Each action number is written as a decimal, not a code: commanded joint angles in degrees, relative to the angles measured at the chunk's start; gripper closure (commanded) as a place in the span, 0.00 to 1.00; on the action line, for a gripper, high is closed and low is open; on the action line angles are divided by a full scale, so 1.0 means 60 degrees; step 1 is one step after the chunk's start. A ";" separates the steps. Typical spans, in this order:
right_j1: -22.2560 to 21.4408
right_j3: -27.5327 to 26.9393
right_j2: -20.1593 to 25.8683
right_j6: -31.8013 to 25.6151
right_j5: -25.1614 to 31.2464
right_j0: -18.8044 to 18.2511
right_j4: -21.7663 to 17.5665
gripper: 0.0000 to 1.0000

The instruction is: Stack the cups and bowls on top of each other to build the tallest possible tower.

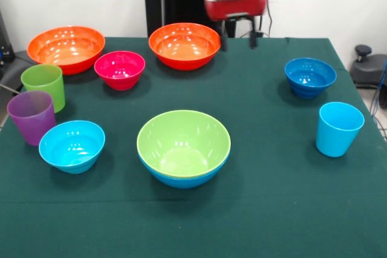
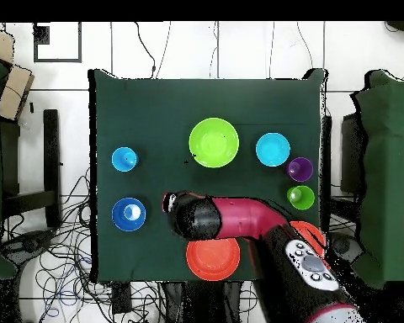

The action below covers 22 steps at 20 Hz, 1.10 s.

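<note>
A lime green large bowl (image 1: 183, 140) sits nested in a blue large bowl (image 1: 181, 179) at the table's middle; this tower also shows in the overhead view (image 2: 214, 142). Two orange bowls (image 1: 65, 48) (image 1: 184, 45) and a magenta small bowl (image 1: 120, 69) stand at the far side. A lime green cup (image 1: 44, 84), a purple cup (image 1: 31, 116) and a cyan small bowl (image 1: 72, 144) stand at the left. A dark blue small bowl (image 1: 310, 77) and a light blue cup (image 1: 338, 128) stand at the right. My gripper (image 1: 240, 34) hangs open and empty just right of the middle orange bowl.
The table has a dark green cloth (image 1: 272, 197). In the overhead view my arm (image 2: 239, 220) covers the magenta bowl and part of one orange bowl (image 2: 305, 231). Cables (image 2: 62, 269) lie on the floor beside the table.
</note>
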 commanded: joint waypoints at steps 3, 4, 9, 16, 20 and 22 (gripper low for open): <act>0.0269 0.1416 0.0904 -0.0358 -0.0072 -0.1409 -0.0486 0.00; 0.0304 0.1444 0.0886 -0.0301 -0.0157 -0.1437 -0.0575 0.00; 0.1163 0.1025 0.0623 -0.0358 -0.0627 -0.1536 -0.1228 0.00; 0.2478 0.0237 0.0261 -0.0245 -0.1532 -0.1902 -0.2166 0.00; 0.2260 0.0268 0.0772 -0.0512 -0.0686 -0.2505 -0.2023 0.00; 0.2095 0.0243 0.0953 -0.0716 -0.0254 -0.2748 -0.1967 0.00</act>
